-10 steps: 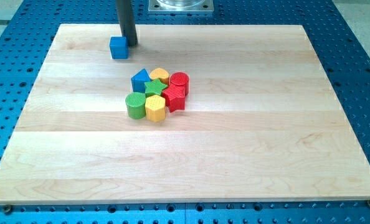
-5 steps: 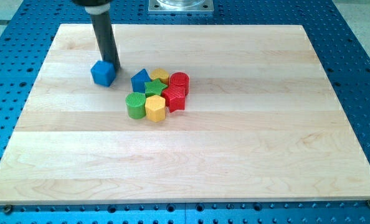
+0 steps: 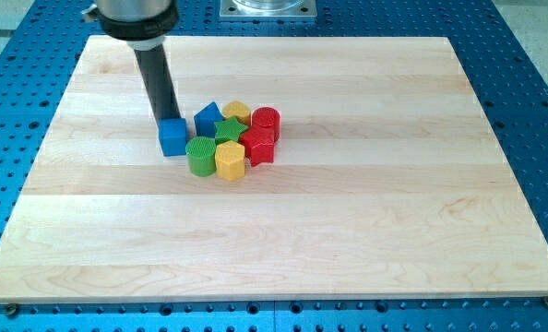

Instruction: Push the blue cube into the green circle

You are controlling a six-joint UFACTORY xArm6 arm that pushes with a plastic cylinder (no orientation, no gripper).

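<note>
Now, our rod comes down from the view's top left, and my tip (image 3: 166,121) sits against the far edge of the blue cube (image 3: 172,137), touching it from the view's top side. We carry no hand at all, only this plain dark rod, so nothing is spread, pressed together or pinching.

Blue cube: on the wooden board (image 3: 366,221), left of centre, just beside the green cylinder (image 3: 200,156). We cannot tell whether the two touch; any gap is very thin. The cube lies to the upper left of that cylinder.

Cluster, tightly packed, right of the cube:
- blue triangular block (image 3: 208,119) at the upper left, near the cube's upper right corner
- yellow round block (image 3: 236,112) at the top
- red cylinder (image 3: 266,120) at the upper right
- green star (image 3: 228,129) in the middle
- red block (image 3: 259,146) at the right, shape not clear
- yellow hexagonal block (image 3: 230,160) at the bottom, touching the green cylinder on its right

Board rests on a blue perforated table (image 3: 532,111). Grey metal mount (image 3: 268,8) at the view's top centre.
</note>
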